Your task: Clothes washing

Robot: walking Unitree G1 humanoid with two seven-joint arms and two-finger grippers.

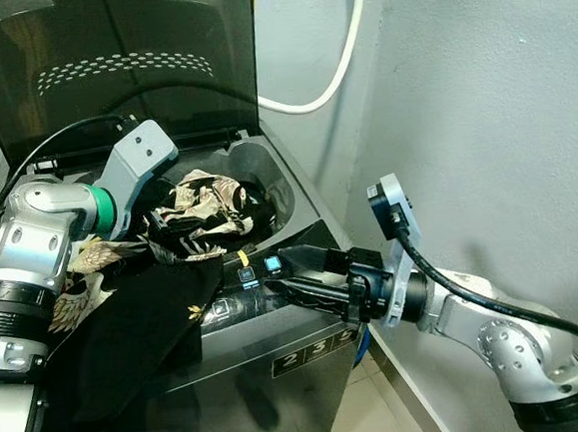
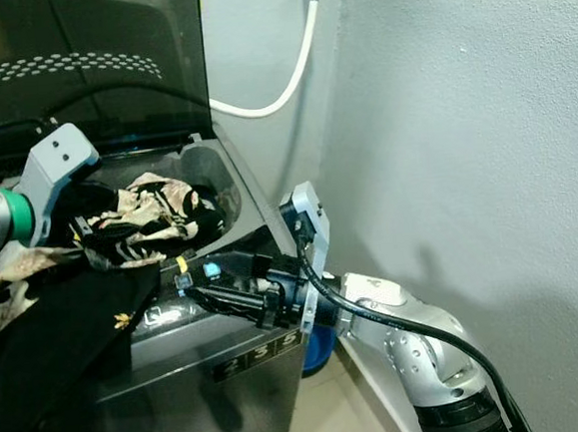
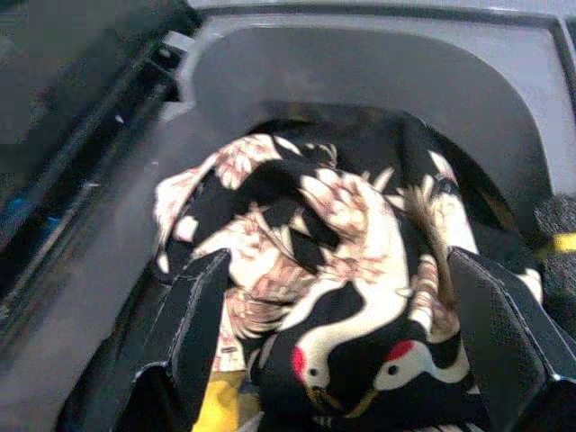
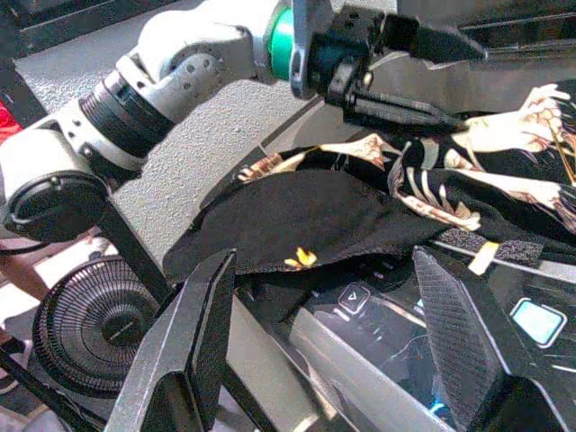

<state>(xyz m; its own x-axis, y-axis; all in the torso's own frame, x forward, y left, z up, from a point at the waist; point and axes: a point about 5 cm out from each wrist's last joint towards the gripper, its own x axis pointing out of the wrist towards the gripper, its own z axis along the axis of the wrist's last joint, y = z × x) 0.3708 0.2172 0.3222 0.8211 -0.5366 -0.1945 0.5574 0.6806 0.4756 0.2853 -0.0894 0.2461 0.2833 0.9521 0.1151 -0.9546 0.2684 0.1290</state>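
Note:
A black garment printed with white cranes [image 1: 204, 211] lies partly in the drum of the top-loading washer [image 1: 280, 352]. Its plain black part [image 1: 137, 323] hangs out over the front left rim. My left gripper [image 3: 346, 279] hovers over the drum, open, its fingers [image 3: 193, 315] wide apart on either side of the bunched crane fabric. My right gripper [image 1: 282, 277] is open and sits low over the control panel [image 4: 531, 319] at the washer's front right corner, pointing at the garment's edge without holding it.
The dark lid [image 1: 107, 60] stands raised behind the drum. A white hose [image 1: 330, 73] runs along the wall behind. A grey wall [image 1: 501, 109] stands close on the right. A floor fan [image 4: 99, 324] stands left of the washer, and something blue [image 2: 320, 349] lies by its right foot.

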